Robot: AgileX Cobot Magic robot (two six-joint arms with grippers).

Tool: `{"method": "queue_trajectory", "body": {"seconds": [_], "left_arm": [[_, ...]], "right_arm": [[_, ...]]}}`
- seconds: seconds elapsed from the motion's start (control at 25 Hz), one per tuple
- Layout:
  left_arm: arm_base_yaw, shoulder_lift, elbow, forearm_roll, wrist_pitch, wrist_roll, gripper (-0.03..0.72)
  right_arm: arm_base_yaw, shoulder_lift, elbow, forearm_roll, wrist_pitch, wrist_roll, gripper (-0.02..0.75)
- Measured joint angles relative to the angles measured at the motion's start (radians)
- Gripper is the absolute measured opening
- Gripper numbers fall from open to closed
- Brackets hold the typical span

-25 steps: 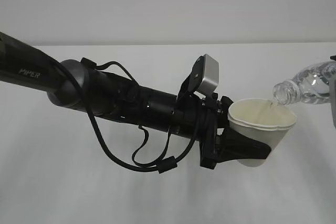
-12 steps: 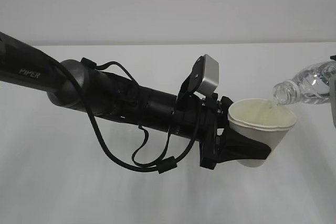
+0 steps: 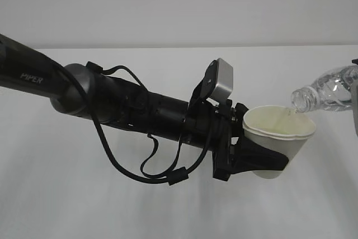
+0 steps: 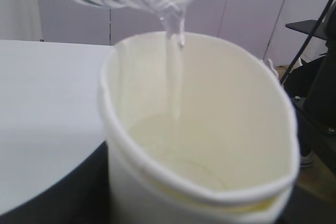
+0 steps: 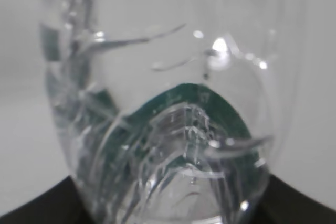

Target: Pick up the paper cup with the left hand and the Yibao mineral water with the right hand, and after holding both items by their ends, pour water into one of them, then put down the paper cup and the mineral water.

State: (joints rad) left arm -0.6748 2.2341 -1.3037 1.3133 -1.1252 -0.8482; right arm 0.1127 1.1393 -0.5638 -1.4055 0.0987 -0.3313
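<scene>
The paper cup sat clamped between the left hand's black fingers, rim squashed oval (some water already pooled inside). Just above that rim hung the Yibao mineral water, tipped neck-down, a thin stream falling in. The right hand's dark fingers gripped the bottle's base.
</scene>
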Motion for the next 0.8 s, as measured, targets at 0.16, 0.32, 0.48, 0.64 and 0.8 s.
{"method": "queue_trajectory", "body": {"seconds": [0.16, 0.32, 0.48, 0.64, 0.8], "left_arm": [[0.0, 0.0, 0.0, 0.0, 0.0, 0.0, 0.435], [0.0, 0.0, 0.0, 0.002, 0.0, -0.001, 0.435], [0.0, 0.0, 0.0, 0.002, 0.0, -0.002, 0.434], [0.0, 0.0, 0.0, 0.002, 0.0, -0.002, 0.433], [0.0, 0.0, 0.0, 0.004, 0.0, -0.002, 0.433]], "right_arm": [[0.0, 0.0, 0.0, 0.0, 0.0, 0.0, 0.401], [0.0, 0.0, 0.0, -0.002, 0.0, 0.0, 0.401], [0.0, 0.0, 0.0, -0.002, 0.0, 0.0, 0.4], [0.0, 0.0, 0.0, -0.006, 0.0, 0.0, 0.4], [0.0, 0.0, 0.0, -0.009, 0.0, 0.0, 0.4]]}}
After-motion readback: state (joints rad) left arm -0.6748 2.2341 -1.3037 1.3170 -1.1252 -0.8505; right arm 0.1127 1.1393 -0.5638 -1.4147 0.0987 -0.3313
